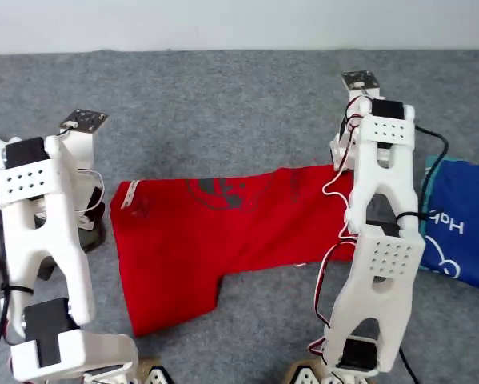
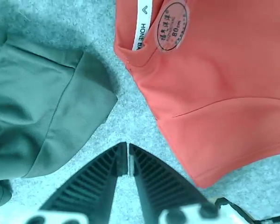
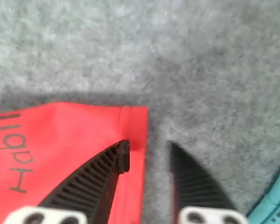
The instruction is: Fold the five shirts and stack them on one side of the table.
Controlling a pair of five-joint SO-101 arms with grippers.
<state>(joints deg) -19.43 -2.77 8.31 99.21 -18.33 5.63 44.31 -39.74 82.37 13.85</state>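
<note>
Right gripper [image 3: 148, 145], spread, straddles the red shirt [image 3: 60, 140] at its corner; left gripper [image 2: 128, 148], pressed together, holds nothing.

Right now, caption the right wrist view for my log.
Open right tool over a corner of the red shirt on the grey table.

White perforated arm shells [image 1: 381, 264], black servos [image 1: 47, 328], red and black cables [image 1: 325, 272], ribbed black tool fingers [image 2: 93, 182]

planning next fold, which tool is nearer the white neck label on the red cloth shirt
Left. The left tool is close to the white neck label at the collar end; the right tool is at the opposite hem of the red cloth shirt.
</note>
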